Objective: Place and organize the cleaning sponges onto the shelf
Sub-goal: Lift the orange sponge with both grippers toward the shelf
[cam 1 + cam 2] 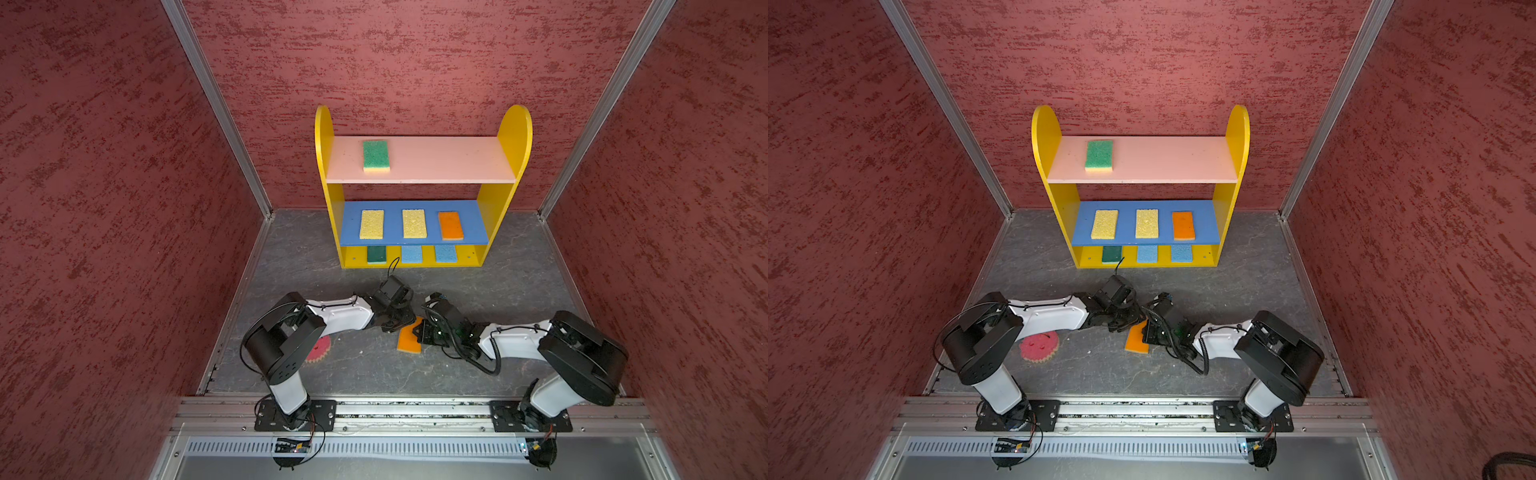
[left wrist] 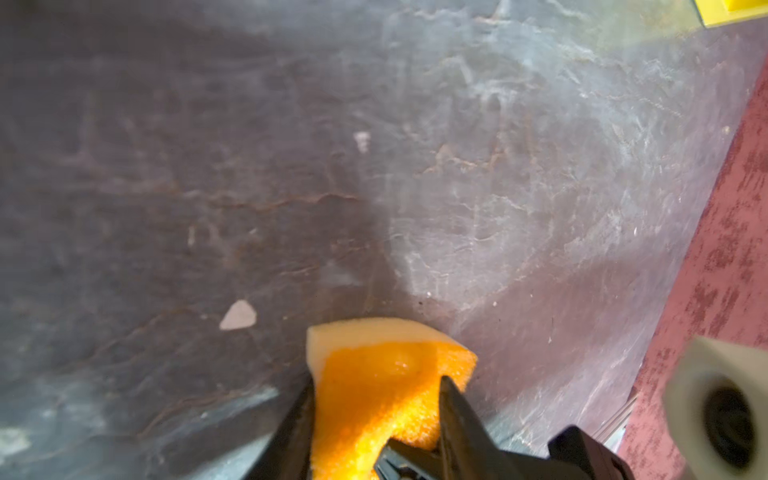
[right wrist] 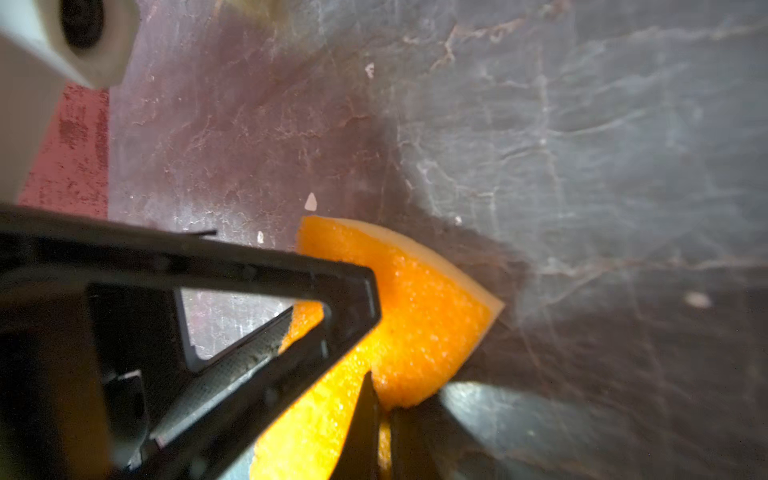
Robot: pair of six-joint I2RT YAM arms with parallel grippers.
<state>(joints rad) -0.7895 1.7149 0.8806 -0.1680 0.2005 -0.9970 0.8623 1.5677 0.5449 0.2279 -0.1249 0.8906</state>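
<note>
Currently left end effector is closing on, and right end effector clamps, flat orange foam sponge; release one before lifting.

The grey, stone-patterned floor carries the shelf at twelve o'clock. On its pink top board a green sponge lies flat toward nine o'clock. The blue middle board bears a spaced row of three: a pale yellow sponge at nine o'clock, a second pale yellow sponge at the centre, and an orange sponge at three. The yellow base holds a dark green sponge at nine o'clock, a blue sponge at the centre and a second blue sponge toward three, all half hidden under the blue board. On the open floor a round pink sponge sits at eight o'clock. A gripped orange sponge is near the centre, bowed rather than flat.
</note>
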